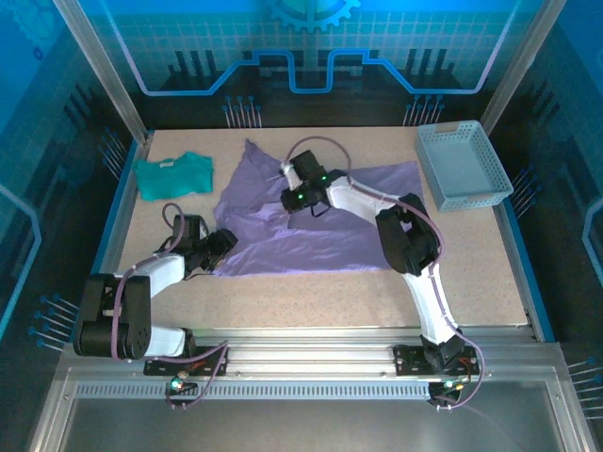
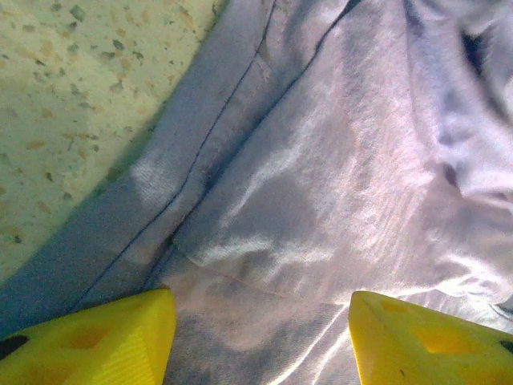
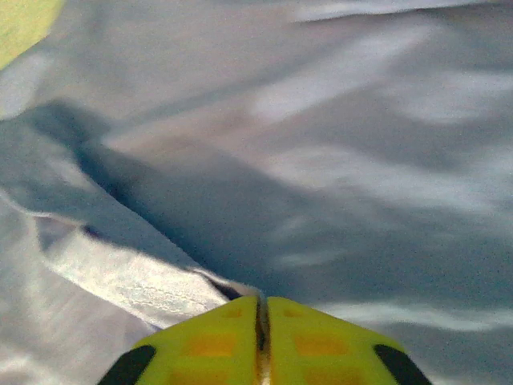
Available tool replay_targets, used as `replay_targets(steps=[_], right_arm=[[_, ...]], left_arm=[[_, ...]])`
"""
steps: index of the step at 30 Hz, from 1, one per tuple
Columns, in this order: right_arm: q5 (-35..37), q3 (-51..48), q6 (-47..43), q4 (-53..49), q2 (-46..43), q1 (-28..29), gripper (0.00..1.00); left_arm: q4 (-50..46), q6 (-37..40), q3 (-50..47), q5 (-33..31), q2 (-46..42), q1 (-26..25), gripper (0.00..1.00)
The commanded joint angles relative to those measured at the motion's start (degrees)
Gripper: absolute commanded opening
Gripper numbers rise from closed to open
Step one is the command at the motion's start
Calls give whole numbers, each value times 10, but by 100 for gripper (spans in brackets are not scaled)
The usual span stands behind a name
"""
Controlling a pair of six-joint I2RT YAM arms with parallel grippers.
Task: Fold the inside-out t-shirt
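Arm bases point(image 1: 113, 325) sit lowest in the top view. Beyond them the inside-out t-shirt point(image 1: 320, 231) lies spread out, with the left gripper point(image 1: 222, 243) at its near-left corner and the right gripper point(image 1: 295, 199) over its upper middle, likely stationed to gather a fold.

Left wrist: yellow fingers point(image 2: 104, 337) stand parted over a seam point(image 2: 216, 144), released.

Right wrist: jaws are clenched together at a hem point(image 3: 136, 285) — whether cloth is caught stays hidden.

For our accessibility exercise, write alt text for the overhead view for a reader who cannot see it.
A rumpled purple t-shirt lies on a table, the right gripper on its upper middle, the left gripper at its near left edge. A teal shirt lies far left, a blue basket far right.
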Motion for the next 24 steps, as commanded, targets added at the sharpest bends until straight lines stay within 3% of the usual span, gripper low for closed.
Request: replay_targets(steps=[1, 5, 9, 13, 18, 21, 24], right_arm=[[-2, 4, 55, -47, 19, -13, 24], [6, -30, 34, -38, -33, -31, 39], [23, -105, 6, -36, -121, -47, 43], [52, -242, -5, -57, -239, -74, 44], [41, -396, 22, -101, -356, -192, 46], [1, -422, 42, -127, -357, -289, 46], [35, -420, 40, -137, -326, -312, 46]], left_arm=[[-45, 15, -14, -7, -13, 7, 61], [-55, 16, -12, -13, -33, 7, 61], [-67, 17, -4, -19, -56, 7, 62], [-70, 18, 4, -22, -99, 2, 62], [-44, 37, 40, -9, -89, -63, 63], [-24, 34, 84, 15, -24, -100, 63], [11, 3, 100, 24, 32, -99, 63]])
